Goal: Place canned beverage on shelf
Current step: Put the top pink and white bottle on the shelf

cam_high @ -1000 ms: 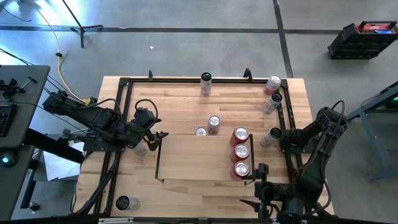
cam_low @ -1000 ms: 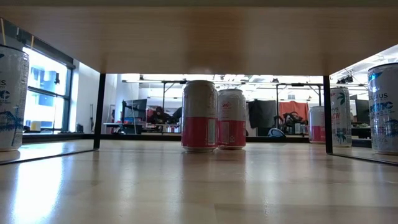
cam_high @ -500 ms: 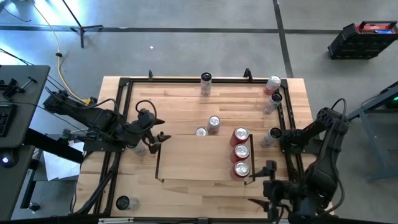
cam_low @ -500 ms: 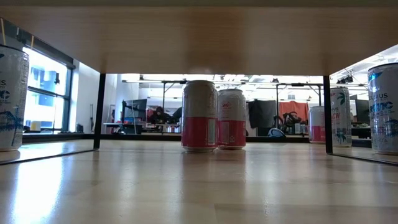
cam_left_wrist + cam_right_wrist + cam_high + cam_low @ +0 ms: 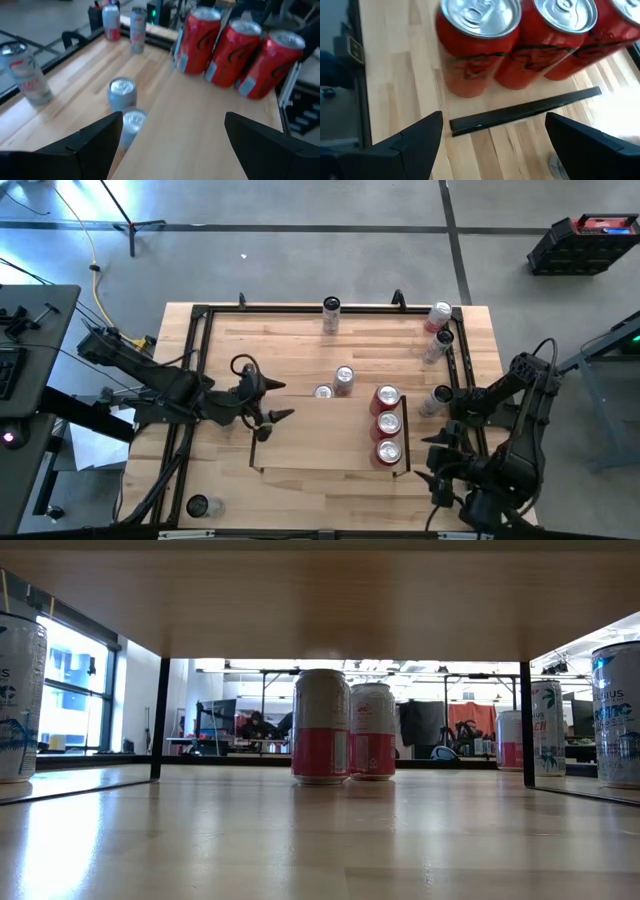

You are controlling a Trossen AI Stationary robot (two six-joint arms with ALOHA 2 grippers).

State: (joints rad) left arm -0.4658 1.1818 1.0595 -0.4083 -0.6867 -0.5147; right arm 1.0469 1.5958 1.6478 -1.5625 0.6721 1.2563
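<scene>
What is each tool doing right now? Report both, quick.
Left tool: open, holding nothing, at the shelf's left edge.
Right tool: open, holding nothing, beside the three red cans.

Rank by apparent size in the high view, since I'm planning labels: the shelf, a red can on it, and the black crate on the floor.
1. Shelf, clearly largest.
2. Black crate.
3. Red can, smallest.
The crate sits lower, farther from the camera, so it may be bigger than it looks.
</scene>
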